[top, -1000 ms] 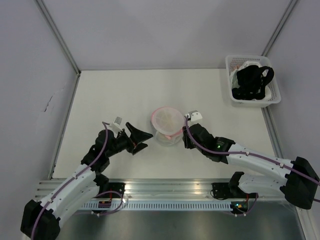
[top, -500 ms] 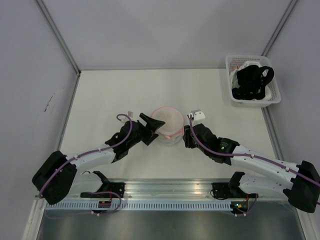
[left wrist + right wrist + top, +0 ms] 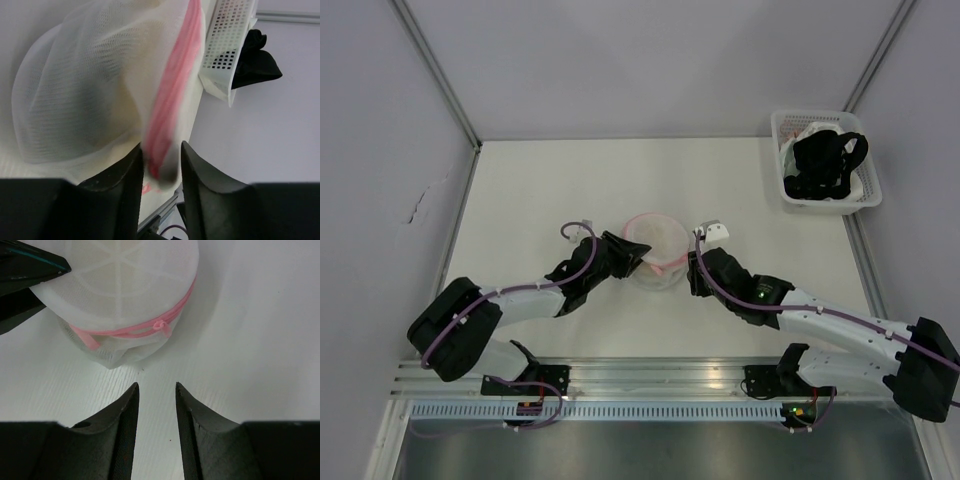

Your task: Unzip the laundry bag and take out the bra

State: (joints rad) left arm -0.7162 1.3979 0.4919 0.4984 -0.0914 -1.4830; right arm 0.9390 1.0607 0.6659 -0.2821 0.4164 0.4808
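The left gripper is apparently pinching the pink rim of the laundry bag, while the right gripper is hovering just beside it, jaws parted.

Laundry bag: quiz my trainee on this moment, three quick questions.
1. True or false: the right pincer holds the laundry bag.
2. The left pincer straddles: A the bag's pink trim; B a black strap; C nothing.
3. Fill in: the black garment lies in the white ___.
Key: 1 false; 2 A; 3 basket.
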